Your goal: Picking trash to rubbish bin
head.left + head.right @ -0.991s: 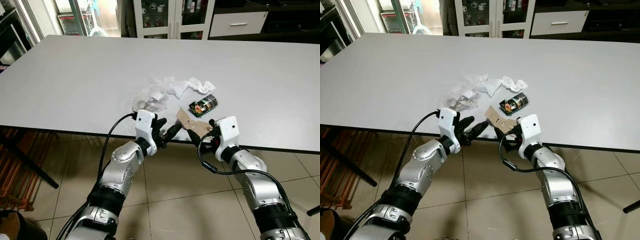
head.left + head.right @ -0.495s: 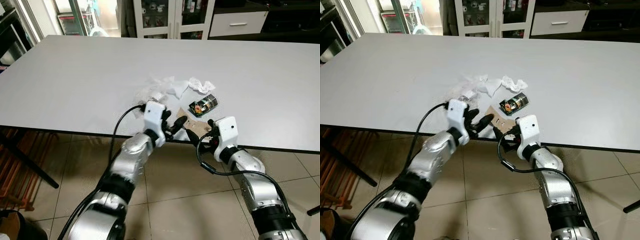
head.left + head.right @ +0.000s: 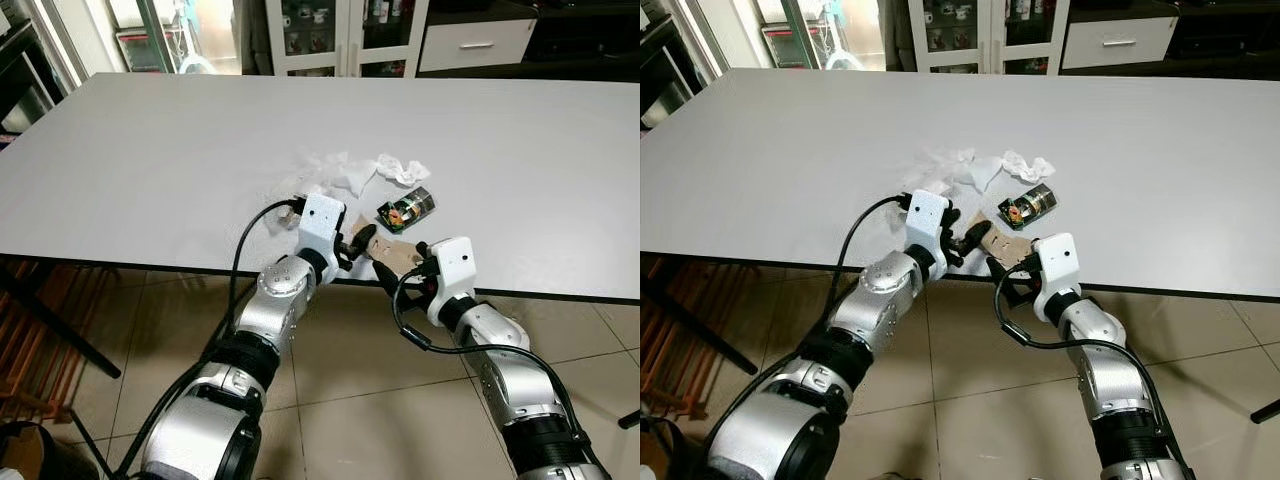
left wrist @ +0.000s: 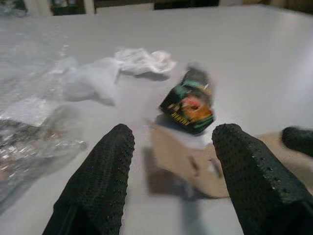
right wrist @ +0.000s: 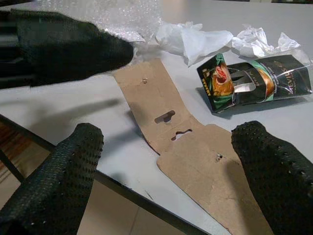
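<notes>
- Left gripper [image 3: 362, 243] has swung in over the white table [image 3: 150, 160] edge since a second ago, closing on the trash pile; right gripper [image 5: 171, 161] has barely shifted.
- Both sets of jaws are spread wide, nothing held, so this looks like a two-sided approach to pinch up the flat brown cardboard tag [image 5: 181, 142].
- Cardboard lies flat at the near table edge, directly between the right fingers and just ahead of the left ones.
- Dark green foil snack wrapper [image 3: 406, 211] sits just beyond the cardboard.
- Crumpled white tissues [image 3: 372, 170] lie farther out.
- Clear crinkled plastic bag [image 4: 29, 122] lies beside the left gripper.
</notes>
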You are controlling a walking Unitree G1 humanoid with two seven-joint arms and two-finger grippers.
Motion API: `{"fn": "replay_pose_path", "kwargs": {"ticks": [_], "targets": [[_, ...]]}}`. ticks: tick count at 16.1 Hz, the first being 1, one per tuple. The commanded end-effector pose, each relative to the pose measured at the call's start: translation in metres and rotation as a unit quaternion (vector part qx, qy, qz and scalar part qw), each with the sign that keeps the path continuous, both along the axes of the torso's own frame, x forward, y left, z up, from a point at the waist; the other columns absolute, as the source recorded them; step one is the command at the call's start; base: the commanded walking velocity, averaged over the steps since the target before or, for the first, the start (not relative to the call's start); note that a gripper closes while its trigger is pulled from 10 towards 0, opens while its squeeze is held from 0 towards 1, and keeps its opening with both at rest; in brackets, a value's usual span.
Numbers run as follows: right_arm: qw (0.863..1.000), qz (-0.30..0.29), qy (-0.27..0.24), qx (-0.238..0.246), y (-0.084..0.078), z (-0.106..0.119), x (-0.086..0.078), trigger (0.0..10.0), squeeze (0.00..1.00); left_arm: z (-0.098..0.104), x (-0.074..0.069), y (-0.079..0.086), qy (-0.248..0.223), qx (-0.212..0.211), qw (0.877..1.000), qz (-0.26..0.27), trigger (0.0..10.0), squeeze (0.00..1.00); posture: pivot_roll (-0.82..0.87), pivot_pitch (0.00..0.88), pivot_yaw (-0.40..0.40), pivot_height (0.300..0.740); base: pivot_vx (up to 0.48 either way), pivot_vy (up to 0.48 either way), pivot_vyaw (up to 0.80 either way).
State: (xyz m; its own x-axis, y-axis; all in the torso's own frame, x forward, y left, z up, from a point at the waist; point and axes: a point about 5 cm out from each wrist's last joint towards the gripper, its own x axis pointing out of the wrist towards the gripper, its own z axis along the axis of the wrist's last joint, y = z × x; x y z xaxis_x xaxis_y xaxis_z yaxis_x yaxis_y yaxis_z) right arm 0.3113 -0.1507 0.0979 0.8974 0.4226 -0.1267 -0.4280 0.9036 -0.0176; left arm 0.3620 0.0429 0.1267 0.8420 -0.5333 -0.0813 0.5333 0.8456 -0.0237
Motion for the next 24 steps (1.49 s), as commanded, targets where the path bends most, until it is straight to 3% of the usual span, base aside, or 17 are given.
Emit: {"fn": "replay_pose_path", "kwargs": {"ticks": [1, 7, 13, 17, 20, 24], "targets": [[1.000, -0.003, -0.005, 0.004, 0.001, 0.003, 0.000, 10.0, 0.00, 0.004, 0.003, 0.000, -0.008, 0.013, 1.000, 0.008, 10.0, 0.00, -0.14, 0.049, 0.101, 0.740, 0.000, 0.000, 0.00], [1.000, -0.001, -0.006, 0.004, 0.003, 0.004, 0.000, 10.0, 0.00, 0.002, 0.005, 0.001, -0.005, 0.024, 1.000, 0.019, 10.0, 0.00, -0.15, 0.046, 0.103, 0.740, 0.000, 0.000, 0.00], [1.000, -0.003, -0.009, 0.004, 0.001, 0.005, -0.004, 10.0, 0.00, -0.011, -0.001, -0.012, 0.025, 0.018, 1.000, -0.005, 10.0, 0.00, -0.18, 0.056, 0.108, 0.740, 0.000, 0.000, 0.00], [1.000, -0.003, -0.007, 0.004, 0.002, 0.004, -0.008, 10.0, 0.00, -0.011, 0.000, -0.014, 0.015, 0.038, 0.999, -0.008, 10.0, 0.00, -0.19, 0.063, 0.109, 0.740, 0.000, 0.000, 0.00], [1.000, -0.002, -0.006, 0.007, 0.003, 0.004, -0.010, 10.0, 0.00, -0.009, 0.002, -0.012, 0.003, 0.063, 0.998, 0.008, 10.0, 0.00, -0.19, 0.075, 0.112, 0.740, 0.000, 0.000, 0.00], [1.000, -0.003, -0.003, 0.010, 0.005, 0.004, -0.013, 10.0, 0.00, -0.008, 0.004, -0.012, 0.004, 0.054, 0.998, 0.029, 10.0, 0.00, -0.19, 0.092, 0.112, 0.740, 0.000, 0.000, 0.00]]}}
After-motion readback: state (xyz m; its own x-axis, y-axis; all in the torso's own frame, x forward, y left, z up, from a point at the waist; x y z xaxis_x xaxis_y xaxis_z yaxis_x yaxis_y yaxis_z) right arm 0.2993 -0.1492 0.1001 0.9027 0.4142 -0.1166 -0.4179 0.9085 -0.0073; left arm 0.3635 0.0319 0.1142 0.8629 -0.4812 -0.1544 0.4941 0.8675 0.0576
